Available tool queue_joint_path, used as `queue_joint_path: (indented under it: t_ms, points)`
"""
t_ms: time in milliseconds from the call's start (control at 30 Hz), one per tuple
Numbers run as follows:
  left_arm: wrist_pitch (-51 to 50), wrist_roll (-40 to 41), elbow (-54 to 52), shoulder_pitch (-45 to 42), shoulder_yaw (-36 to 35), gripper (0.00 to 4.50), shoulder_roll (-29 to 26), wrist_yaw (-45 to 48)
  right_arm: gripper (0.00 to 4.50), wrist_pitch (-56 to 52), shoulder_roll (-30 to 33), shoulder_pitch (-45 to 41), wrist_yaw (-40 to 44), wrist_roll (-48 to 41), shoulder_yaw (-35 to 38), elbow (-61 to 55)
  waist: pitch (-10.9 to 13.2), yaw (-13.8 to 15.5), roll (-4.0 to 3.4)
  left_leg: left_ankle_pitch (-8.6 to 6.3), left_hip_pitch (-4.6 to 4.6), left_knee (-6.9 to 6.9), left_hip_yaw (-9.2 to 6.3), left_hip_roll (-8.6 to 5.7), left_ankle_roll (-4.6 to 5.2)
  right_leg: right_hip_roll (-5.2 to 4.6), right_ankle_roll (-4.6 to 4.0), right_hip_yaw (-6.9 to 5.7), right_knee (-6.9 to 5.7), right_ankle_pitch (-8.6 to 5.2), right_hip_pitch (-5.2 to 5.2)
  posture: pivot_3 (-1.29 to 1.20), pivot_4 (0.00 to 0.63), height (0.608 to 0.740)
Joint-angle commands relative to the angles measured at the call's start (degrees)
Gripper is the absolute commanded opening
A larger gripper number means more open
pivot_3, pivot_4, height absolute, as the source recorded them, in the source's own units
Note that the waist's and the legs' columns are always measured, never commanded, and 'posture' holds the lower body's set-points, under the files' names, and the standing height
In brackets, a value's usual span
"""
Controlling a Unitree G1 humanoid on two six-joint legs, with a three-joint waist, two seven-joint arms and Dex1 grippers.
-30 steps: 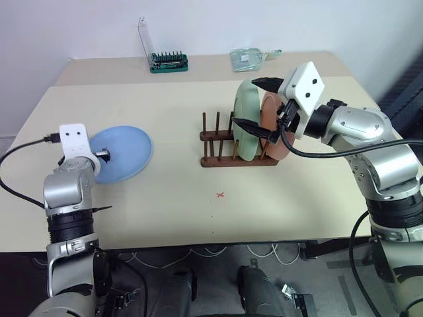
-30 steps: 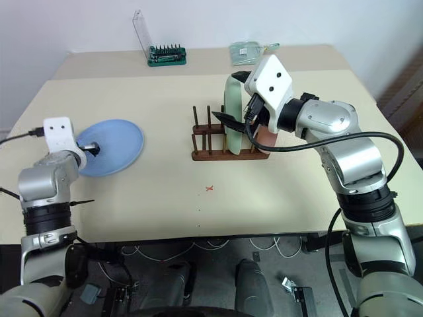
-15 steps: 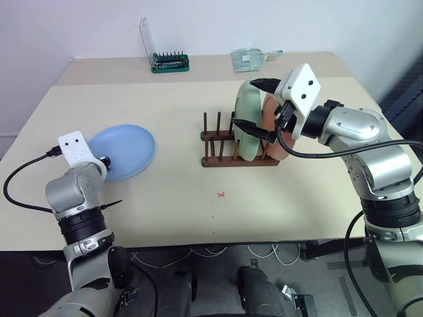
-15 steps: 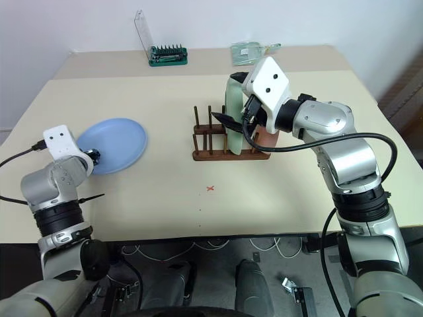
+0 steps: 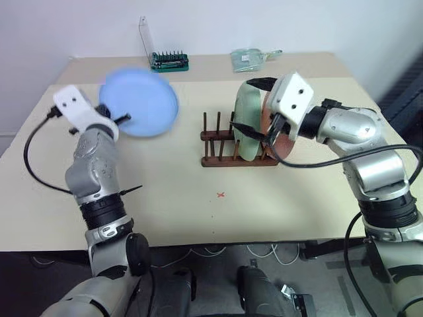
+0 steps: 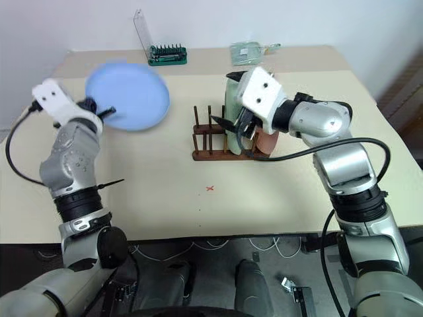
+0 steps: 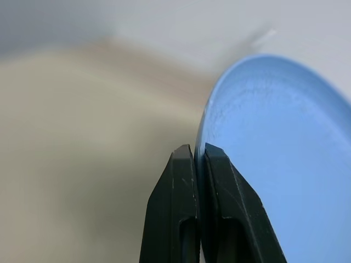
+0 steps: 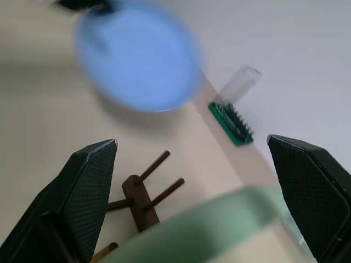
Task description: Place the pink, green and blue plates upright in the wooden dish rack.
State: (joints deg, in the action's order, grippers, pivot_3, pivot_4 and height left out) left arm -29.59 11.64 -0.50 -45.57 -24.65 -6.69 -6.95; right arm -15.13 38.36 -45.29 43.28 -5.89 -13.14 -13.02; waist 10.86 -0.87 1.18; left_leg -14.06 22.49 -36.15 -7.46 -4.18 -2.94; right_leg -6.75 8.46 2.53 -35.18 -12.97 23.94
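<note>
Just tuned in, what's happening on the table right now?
The left gripper is shut on the blue plate's rim and holds it above the table. The green plate and pink plate stand upright in the wooden dish rack, with the right gripper open above the green plate.

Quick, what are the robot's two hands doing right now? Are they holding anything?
Left tool: shut on the rim of the round light blue plastic plate, held above the table.
Right tool: open, fingers above the pale green plate, not gripping.
</note>
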Motion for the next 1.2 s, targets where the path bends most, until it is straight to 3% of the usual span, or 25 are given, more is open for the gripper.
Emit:
queue_joint_path:
  t_ms: [33, 233, 567, 667, 900, 1100, 1200]
  points:
    - [5.8, -1.5, -3.3, -1.2, 6.4, 0.05, 0.1, 2.1, 4.50, 8.9, -2.3, -4.2, -0.6, 7.6, -3.8, 2.1, 0.0, -0.1, 0.00, 0.00, 0.00, 0.01, 0.00, 0.00, 0.00, 0.00, 0.00, 0.00, 0.00, 0.00, 0.00, 0.00, 0.150, 0.740]
    - [7.8, -1.3, -6.2, -0.6, 11.6, 0.05, 0.9, 3.3, 4.50, 18.8, -8.8, -8.9, -1.9, 17.5, -10.5, 9.8, 0.0, -0.2, 0.00, 0.01, -0.01, 0.02, 0.01, 0.02, -0.01, 0.03, -0.02, 0.03, -0.06, 0.01, 0.06, 0.00, 0.150, 0.740]
    - [4.8, 1.9, -13.8, 0.9, 12.9, 0.05, 1.8, 3.2, 4.50, 27.5, -12.1, -13.8, -10.3, 30.8, -12.5, 27.2, 0.0, 0.0, 0.00, 0.03, 0.01, 0.01, -0.01, 0.00, -0.04, 0.03, -0.03, 0.03, -0.04, 0.02, 0.07, 0.00, 0.150, 0.740]
    - [4.4, 2.2, -15.0, 1.4, 12.9, 0.00, 1.9, 3.0, 3.64, 28.5, -12.7, -14.6, -11.8, 32.8, -12.3, 29.7, 0.0, -0.2, 0.00, 0.03, 0.01, 0.03, -0.01, 0.00, -0.05, 0.04, -0.03, 0.03, -0.05, 0.02, 0.08, 0.00, 0.150, 0.740]
    - [4.5, 1.9, -15.2, 1.0, 12.4, 0.00, 1.7, 2.3, 0.04, 29.7, -13.6, -14.8, -12.2, 33.8, -11.7, 29.9, 0.0, -0.2, 0.00, 0.05, 0.01, 0.03, -0.01, 0.01, -0.06, 0.05, -0.03, 0.04, -0.05, 0.02, 0.08, 0.00, 0.150, 0.740]
    - [5.2, 2.4, -14.1, 0.6, 11.9, 0.00, 1.8, 2.2, 0.04, 30.5, -13.8, -14.3, -12.9, 34.4, -11.1, 28.2, 0.0, -0.2, 0.00, 0.05, 0.01, 0.03, -0.01, 0.00, -0.07, 0.05, -0.03, 0.04, -0.05, 0.02, 0.08, 0.00, 0.150, 0.740]
    - [7.6, 0.3, -12.5, -0.1, 10.6, 1.01, 1.1, -0.2, 0.00, 30.9, -14.2, -14.2, -12.8, 33.6, -10.7, 27.6, 0.0, -0.2, 0.00, 0.05, 0.01, 0.03, -0.01, 0.01, -0.07, 0.06, -0.03, 0.04, -0.05, 0.02, 0.08, 0.00, 0.150, 0.740]
